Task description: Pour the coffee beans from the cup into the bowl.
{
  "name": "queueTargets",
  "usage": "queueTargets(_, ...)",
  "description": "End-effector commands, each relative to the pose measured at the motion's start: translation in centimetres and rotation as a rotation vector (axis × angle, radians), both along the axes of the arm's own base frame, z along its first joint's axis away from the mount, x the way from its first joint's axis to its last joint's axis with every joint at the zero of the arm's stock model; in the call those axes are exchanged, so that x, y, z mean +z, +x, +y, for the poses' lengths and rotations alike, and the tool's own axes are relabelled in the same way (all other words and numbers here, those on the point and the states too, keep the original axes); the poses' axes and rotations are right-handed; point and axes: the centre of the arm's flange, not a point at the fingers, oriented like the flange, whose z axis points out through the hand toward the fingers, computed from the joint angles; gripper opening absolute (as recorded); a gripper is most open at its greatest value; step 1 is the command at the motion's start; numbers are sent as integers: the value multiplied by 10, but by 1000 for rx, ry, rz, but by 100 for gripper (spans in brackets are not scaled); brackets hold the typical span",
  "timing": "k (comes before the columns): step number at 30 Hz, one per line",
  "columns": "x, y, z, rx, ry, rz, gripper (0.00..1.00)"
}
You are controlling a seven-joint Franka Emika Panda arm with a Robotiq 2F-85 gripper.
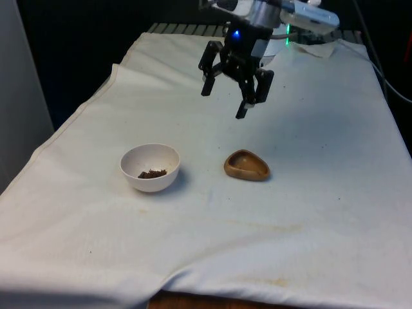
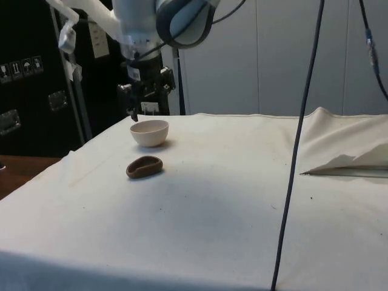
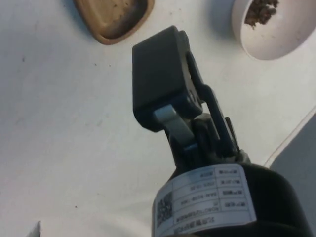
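White cloth (image 1: pixel 309 212) bears a bowl (image 1: pixel 150 167) holding beans (image 1: pixel 152 173), an empty wooden cup (image 1: pixel 246 165) just beside; gripper (image 1: pixel 225 103) hangs above, fingers spread wide, holding nothing.

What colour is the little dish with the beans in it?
White; the bowl holding the coffee beans shows best in the front view.

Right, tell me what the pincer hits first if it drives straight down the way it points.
Probably bare cloth. The open pincer hangs between the wooden dish and white bowl, over neither; depth is uncertain.
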Motion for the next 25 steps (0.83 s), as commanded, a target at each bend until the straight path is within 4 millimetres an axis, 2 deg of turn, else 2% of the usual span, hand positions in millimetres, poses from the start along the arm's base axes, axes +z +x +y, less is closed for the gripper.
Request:
queueTargets(1, 4, -1, -1, -1, -3, 0, 100)
queueTargets(3, 18, -7, -4, -1, 1, -1, 100)
queueTargets(8, 39, -13, -8, -5, -15, -5, 100)
queueTargets(9, 36, -11, -8, -7, -26, -9, 100)
queueTargets(17, 66, -21, -14, -16, -37, -11, 100)
queueTargets(25, 72, -21, -14, -20, -48, -13, 100)
